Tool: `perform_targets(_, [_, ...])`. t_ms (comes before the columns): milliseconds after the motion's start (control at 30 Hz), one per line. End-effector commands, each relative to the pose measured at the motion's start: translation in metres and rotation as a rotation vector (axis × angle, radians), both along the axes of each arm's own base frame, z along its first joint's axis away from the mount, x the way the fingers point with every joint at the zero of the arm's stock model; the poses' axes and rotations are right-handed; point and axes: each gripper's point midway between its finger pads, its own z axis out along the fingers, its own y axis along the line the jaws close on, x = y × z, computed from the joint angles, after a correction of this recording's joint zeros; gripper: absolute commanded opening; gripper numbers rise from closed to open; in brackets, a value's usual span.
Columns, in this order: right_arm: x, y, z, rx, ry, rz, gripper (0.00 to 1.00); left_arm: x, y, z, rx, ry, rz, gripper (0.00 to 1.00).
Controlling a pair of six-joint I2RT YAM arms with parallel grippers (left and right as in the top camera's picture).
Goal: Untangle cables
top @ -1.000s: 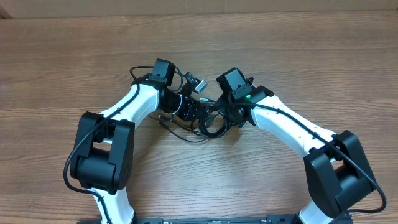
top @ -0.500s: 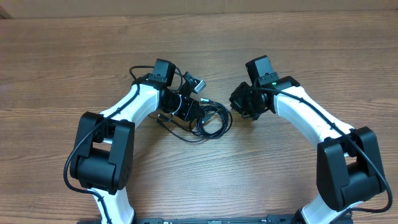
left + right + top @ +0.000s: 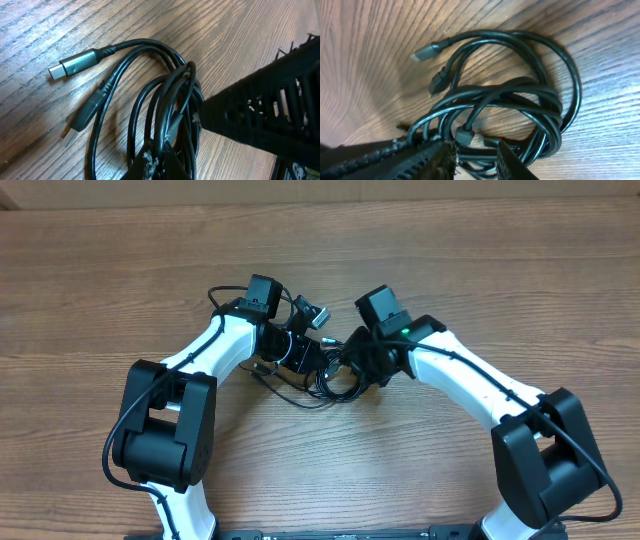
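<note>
**Operator:** Where is the tangle?

**Spotter:** Your cables (image 3: 335, 383) lie in one knotted coil on the wooden table (image 3: 480, 270), near its middle, between your two arms. From overhead, your left gripper (image 3: 155, 165) meets the coil at its 9 o'clock side. Your right gripper (image 3: 476, 148) meets it at 3 o'clock.

**Operator:** And the jaws?

**Spotter:** Your left jaws are pressed together on a few strands. In the left wrist view those strands run down to 6 o'clock and vanish into the fingers. Your right jaws are spread, and several strands cross the gap between them. I cannot tell whether the pads touch them.

**Operator:** Any loose ends?

**Spotter:** Yes. In your left wrist view a silver-tipped plug (image 3: 70, 64) lies flat on the wood at 10 o'clock of the coil, clear of the other loops. A darker plug (image 3: 82, 119) lies at 8 o'clock, just beside the outer strand. The ribbed black finger (image 3: 260, 120) of your right gripper comes in from 3 o'clock, close against the coil. In your right wrist view the widest loop bulges toward 3 o'clock, and two plug ends point out at 10 o'clock.
</note>
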Motion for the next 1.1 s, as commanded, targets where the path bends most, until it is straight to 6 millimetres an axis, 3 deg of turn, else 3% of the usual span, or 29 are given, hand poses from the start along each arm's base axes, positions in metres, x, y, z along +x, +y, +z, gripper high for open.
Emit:
perform_targets(0, [0.004,-0.010,-0.008,-0.097,-0.022,-0.137,0.24,0.006,-0.003,0.005,-0.007,-0.011,0.007,0.04])
perform_targets(233, [0.005,0.002,-0.006,-0.120,-0.077,-0.160,0.22,0.006,-0.003,0.005,-0.007,-0.011,0.007,0.04])
perform_targets(600, [0.005,0.004,-0.007,-0.131,-0.086,-0.156,0.16,0.006,-0.003,0.005,-0.007,-0.012,0.007,0.04])
perform_targets(1067, [0.007,0.011,-0.042,-0.158,-0.055,-0.142,0.16,0.006,-0.003,0.005,-0.007,-0.011,0.007,0.04])
